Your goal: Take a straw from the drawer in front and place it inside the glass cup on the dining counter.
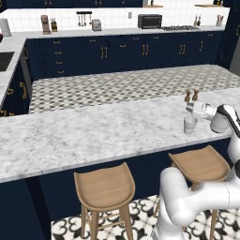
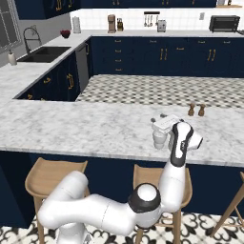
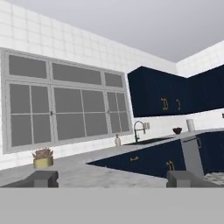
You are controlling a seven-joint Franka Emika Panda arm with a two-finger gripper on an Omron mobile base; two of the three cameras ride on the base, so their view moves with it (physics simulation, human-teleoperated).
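Note:
The glass cup (image 1: 190,124) (image 2: 159,138) stands upright near the middle stool, on the dining counter (image 1: 89,133) (image 2: 71,126), close to its front edge. My gripper (image 1: 188,108) (image 2: 154,122) hovers just above the cup's rim, lying level and pointing left along the counter. In the hand view my gripper (image 3: 113,179) is open, its fingertips (image 3: 43,178) wide apart with nothing between them. The straw and the drawer are out of view; I cannot tell what is inside the cup.
Two small brown shakers (image 1: 191,96) (image 2: 196,110) stand just behind the cup. Wooden stools (image 1: 104,187) (image 2: 52,176) line the counter's front. Across the tiled floor run navy cabinets, and a sink (image 2: 43,54) with a faucet (image 3: 138,131) sits in the left worktop.

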